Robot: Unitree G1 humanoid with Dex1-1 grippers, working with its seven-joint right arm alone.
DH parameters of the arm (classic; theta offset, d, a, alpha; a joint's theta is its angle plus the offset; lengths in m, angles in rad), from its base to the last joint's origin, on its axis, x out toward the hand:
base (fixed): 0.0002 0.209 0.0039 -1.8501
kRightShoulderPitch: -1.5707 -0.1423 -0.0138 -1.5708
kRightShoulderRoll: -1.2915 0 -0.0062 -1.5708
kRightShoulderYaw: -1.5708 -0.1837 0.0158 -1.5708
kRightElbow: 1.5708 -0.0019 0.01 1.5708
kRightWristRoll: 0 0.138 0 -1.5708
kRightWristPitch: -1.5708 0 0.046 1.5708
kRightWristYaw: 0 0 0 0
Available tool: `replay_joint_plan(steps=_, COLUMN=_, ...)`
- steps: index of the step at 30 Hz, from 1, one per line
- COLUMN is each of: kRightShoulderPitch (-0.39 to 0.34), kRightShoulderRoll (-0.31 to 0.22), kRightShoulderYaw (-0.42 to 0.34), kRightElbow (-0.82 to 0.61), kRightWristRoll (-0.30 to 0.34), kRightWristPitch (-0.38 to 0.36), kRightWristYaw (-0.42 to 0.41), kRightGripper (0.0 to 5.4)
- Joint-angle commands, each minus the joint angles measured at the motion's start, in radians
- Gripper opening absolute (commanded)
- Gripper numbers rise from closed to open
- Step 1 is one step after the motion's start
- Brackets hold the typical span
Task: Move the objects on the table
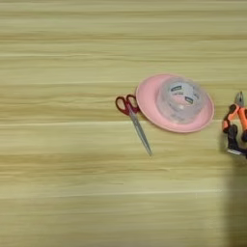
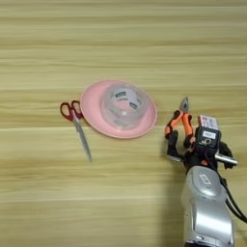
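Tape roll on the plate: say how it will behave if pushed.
The tape roll lies flat, so it will probably slide, not roll. It looks light, hollow and clear, so easily shifted. The plate under it is shallow and may move with it.

Left and near table (image 2: 43,202): bare wood, open passage.
Centre: pink plate (image 2: 91,118) holding tape roll (image 2: 123,107); scissors (image 2: 77,123) touching its left rim.
Right: pliers (image 2: 179,123).

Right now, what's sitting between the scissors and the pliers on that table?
The pink plate, with the clear tape roll resting on it, lies between the scissors and the pliers. The right eye view shows it best.
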Motion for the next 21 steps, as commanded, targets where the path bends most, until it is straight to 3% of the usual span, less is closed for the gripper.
replay_joint_plan(steps=1, kRightShoulderPitch=-0.023, kRightShoulderRoll=-0.024, kRightShoulderYaw=-0.012, kRightElbow=-0.045, kRightWristRoll=0.002, kRightWristPitch=0.013, kRightWristYaw=0.003, kRightGripper=5.39)
replay_joint_plan(steps=9, kRightShoulderPitch=-0.019, kRightShoulderRoll=0.014, kRightShoulderYaw=-0.001, kRightElbow=-0.093, kRightWristRoll=0.042, kRightWristPitch=0.093, kRightWristYaw=0.024, kRightGripper=5.39)
replay_joint_plan(steps=21, kRightShoulderPitch=-0.021, kRightShoulderRoll=0.031, kRightShoulderYaw=0.009, kRightElbow=-0.095, kRightWristRoll=0.073, kRightWristPitch=0.123, kRightWristYaw=0.038, kRightGripper=3.96)
